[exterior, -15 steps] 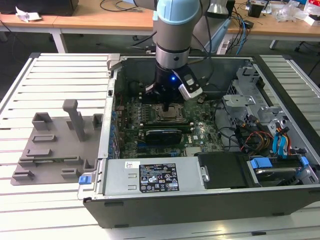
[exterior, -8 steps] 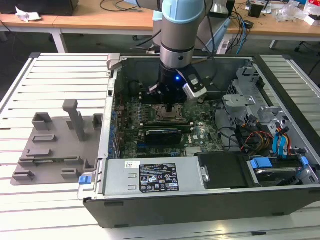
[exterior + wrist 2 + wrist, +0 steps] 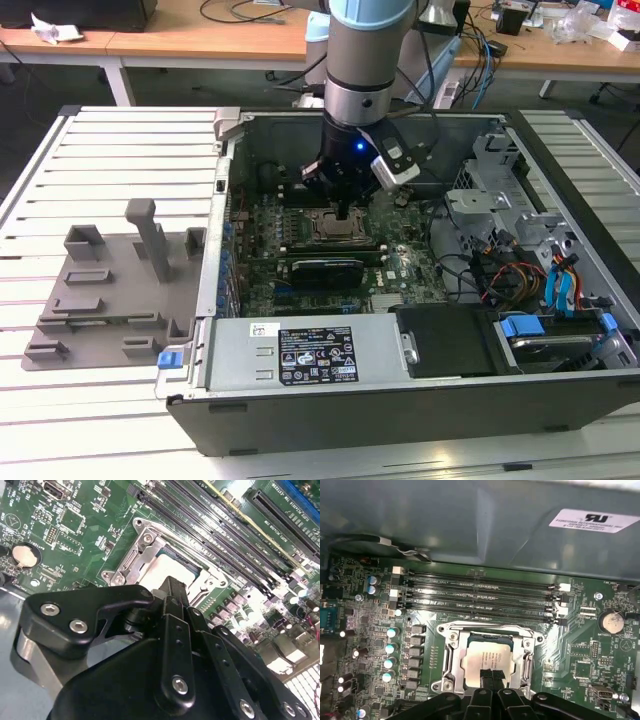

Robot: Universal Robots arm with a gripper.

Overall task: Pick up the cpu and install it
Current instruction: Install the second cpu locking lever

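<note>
Right now my gripper [image 3: 489,676] hangs fingers together, gripping nothing, tips over the cpu [image 3: 487,659] lying in the socket frame [image 3: 451,652] at lower centre of the first wrist view. I'd judge any press should stay light and square so the chip seats flat

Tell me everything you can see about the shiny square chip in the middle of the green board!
The cpu is a small flat square with a pale silver metal top and a thin darker rim. It lies flat inside the metal-framed socket on the green motherboard, within the open computer case. Faint print marks its top. In the first wrist view the black gripper meets the chip's near edge, with its fingertips close together. In the exterior view the arm stands straight above this spot.
</note>
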